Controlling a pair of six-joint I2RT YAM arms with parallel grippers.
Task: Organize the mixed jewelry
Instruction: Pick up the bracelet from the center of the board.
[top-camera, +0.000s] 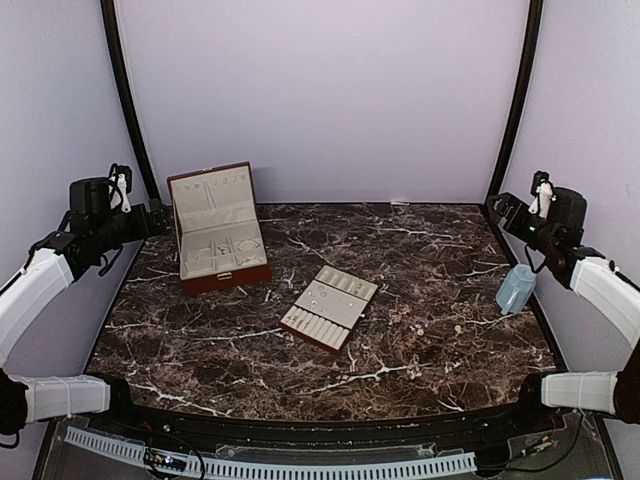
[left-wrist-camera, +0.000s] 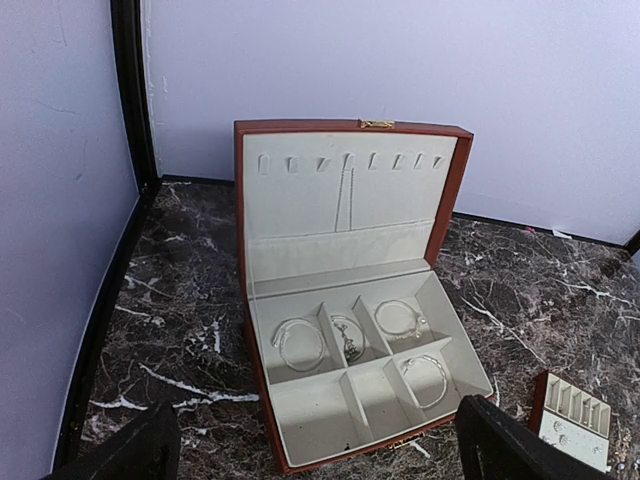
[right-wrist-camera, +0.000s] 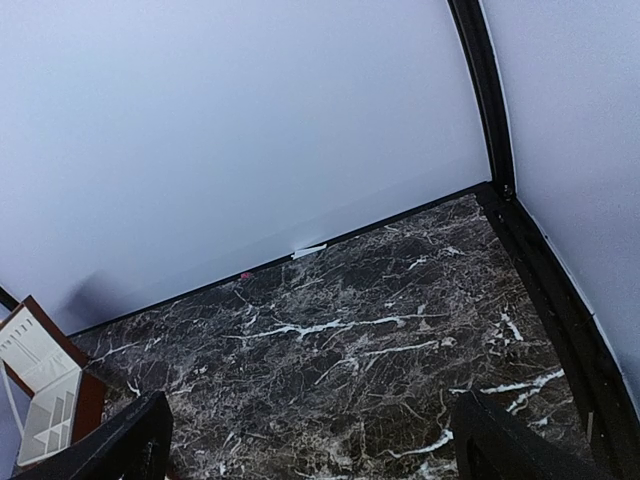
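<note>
- The left pincer (top-camera: 155, 218) hangs over the table's left edge, beside the far-left corner. Its jaws are spread wide and it has hold of nothing. In the left wrist view its dark fingers (left-wrist-camera: 125, 452) sit at the bottom corners of the picture, well apart.
- The right pincer (top-camera: 503, 213) hangs over the right edge near the far-right corner, equally wide and empty. Only bare dark marble table (right-wrist-camera: 340, 380) lies between its fingers (right-wrist-camera: 520, 445).
- Part of the mixed jewelry (left-wrist-camera: 298, 345) lies in the reddish-brown box (left-wrist-camera: 450, 190), which stands open near the far-left corner with its lid upright.
- We see a silvery hoop in each of three compartments. A small pendant (left-wrist-camera: 349, 342) sits in the narrow slot between the two far hoops, and a thin chain (left-wrist-camera: 345, 195) hangs on the cream lid lining.
- A gold clasp (left-wrist-camera: 377, 124) sits on the lid's top rim; it is too small for us to read any marking.
- The cream slotted tray (top-camera: 345, 284) lies askew at mid-table, apart from the box, with tiny pale pieces (top-camera: 318, 300) on it.
- Pale specks lie on the marble right of the tray; we cannot tell them from the veins.
- A pale blue container (top-camera: 516, 288) stands at the right edge.
</note>
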